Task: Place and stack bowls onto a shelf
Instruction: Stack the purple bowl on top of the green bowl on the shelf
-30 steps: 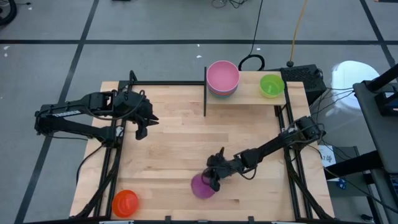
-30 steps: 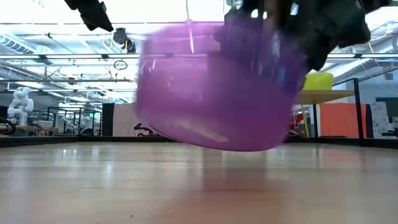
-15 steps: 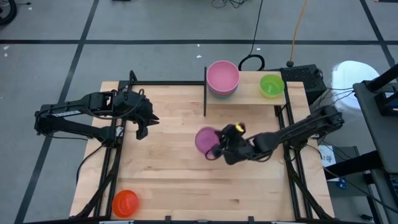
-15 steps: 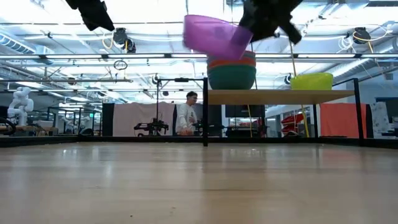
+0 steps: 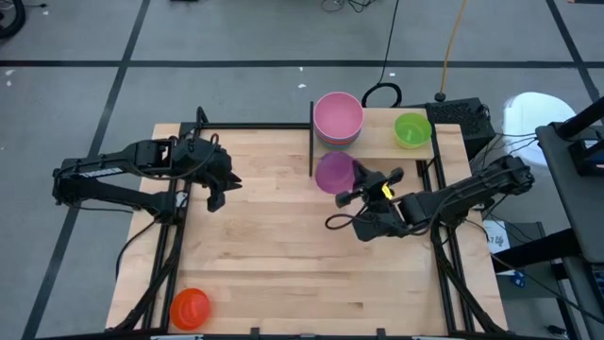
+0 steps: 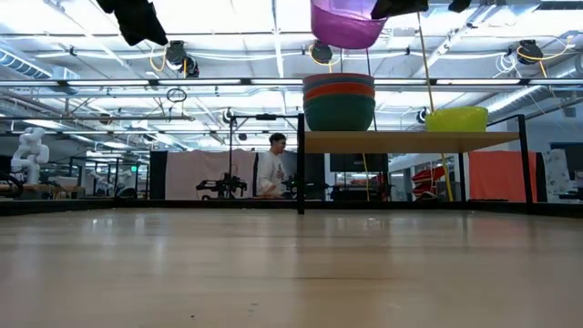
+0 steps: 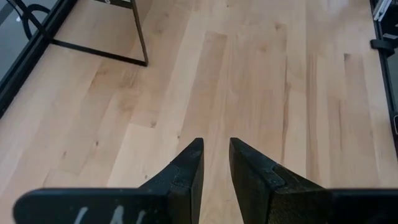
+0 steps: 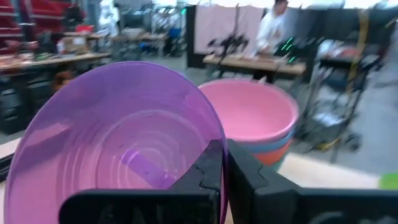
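Observation:
My right gripper (image 5: 349, 181) is shut on a purple bowl (image 5: 334, 173), held high over the table just in front of the shelf (image 5: 382, 144), a light-wood board on black posts. In the low view the purple bowl (image 6: 346, 20) hangs above the level of the bowl stack (image 6: 338, 100). That stack, pink bowl on top (image 5: 338, 117), stands on the shelf's left end, and a green bowl (image 5: 411, 129) stands on its right part. An orange-red bowl (image 5: 190, 307) rests on the table's near left corner. My left gripper (image 5: 215, 195) waits at the table's left, empty, fingers narrowly apart (image 7: 216, 155). My right gripper pinches the purple bowl's rim (image 8: 219, 138) at the side nearest the wrist, one finger (image 8: 207, 168) inside the bowl and one (image 8: 250, 169) outside. The fingers come from the table's right side. The bowl is lifted clear, steeply tipped, its mouth toward the wrist.
The shelf's black posts (image 5: 311, 137) stand at its left end beside the stack and at its right end. Bare board (image 5: 377, 132) lies between the stack and the green bowl. Black frame rails run along the table's edges (image 5: 179, 236). A person (image 6: 271, 164) stands in the room behind.
My right gripper has carried the purple bowl from low over the table's near middle up and toward the far edge, to just in front of the shelf. The bowl has risen from just above the tabletop to above the stack's level, staying in the hold.

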